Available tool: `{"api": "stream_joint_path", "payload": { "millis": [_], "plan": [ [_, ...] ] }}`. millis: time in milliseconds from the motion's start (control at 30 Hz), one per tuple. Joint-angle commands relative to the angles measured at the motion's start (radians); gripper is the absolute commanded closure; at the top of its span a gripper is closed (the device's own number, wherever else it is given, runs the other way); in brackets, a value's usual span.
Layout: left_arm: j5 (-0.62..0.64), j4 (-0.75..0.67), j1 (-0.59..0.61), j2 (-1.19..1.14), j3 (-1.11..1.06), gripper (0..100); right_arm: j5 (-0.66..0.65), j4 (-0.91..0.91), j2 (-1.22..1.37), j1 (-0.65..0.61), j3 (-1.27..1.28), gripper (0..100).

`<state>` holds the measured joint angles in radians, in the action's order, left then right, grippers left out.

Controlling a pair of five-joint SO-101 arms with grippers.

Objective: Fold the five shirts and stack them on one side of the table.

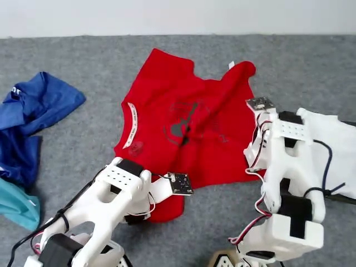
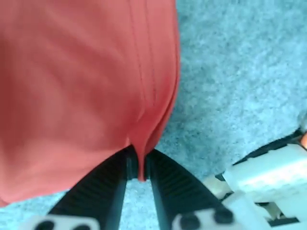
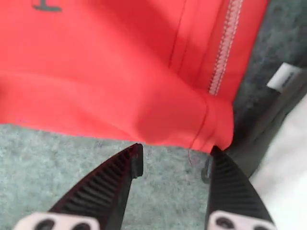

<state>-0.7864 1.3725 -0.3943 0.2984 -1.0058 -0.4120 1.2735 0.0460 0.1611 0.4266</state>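
Observation:
A red shirt (image 1: 183,128) lies spread in the middle of the grey table, print side up. My left gripper (image 2: 139,167) is shut on a pinched fold of the red shirt's (image 2: 76,86) hem; from above, this gripper (image 1: 160,201) sits at the shirt's near edge. My right gripper (image 3: 175,165) is open just above the table, short of a hemmed corner of the red shirt (image 3: 120,86) and not touching it. From above it (image 1: 252,162) is at the shirt's right edge. A blue shirt (image 1: 33,111) and a teal shirt (image 1: 14,203) lie crumpled at the left.
A white shirt (image 1: 334,144) lies at the right, partly under the right arm, and its edge (image 3: 292,143) runs beside my right gripper. The table's far edge meets a white wall. Bare carpet shows behind the red shirt and between the two arms.

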Motion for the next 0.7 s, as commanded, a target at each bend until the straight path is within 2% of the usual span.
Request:
{"api": "stream_joint_path", "payload": {
  "millis": [0,167,300,567,667],
  "plan": [
    [-0.008,-0.005,-0.006,0.011,0.022,98,0.008,-0.105,-0.045,0.012,0.035,81.4],
    [-0.008,-0.005,-0.006,0.008,0.018,98,0.009,-0.197,-0.045,0.013,0.078,84.4],
    [-0.008,-0.005,-0.006,0.008,0.018,98,0.009,-0.2,-0.044,0.016,0.089,82.4],
    [-0.008,-0.005,-0.006,0.008,0.018,98,0.0,-0.202,-0.001,0.102,0.118,82.8],
    [-0.008,-0.005,-0.006,0.008,0.018,98,-0.034,-0.202,0.061,0.11,0.118,88.8]
  ]
}}
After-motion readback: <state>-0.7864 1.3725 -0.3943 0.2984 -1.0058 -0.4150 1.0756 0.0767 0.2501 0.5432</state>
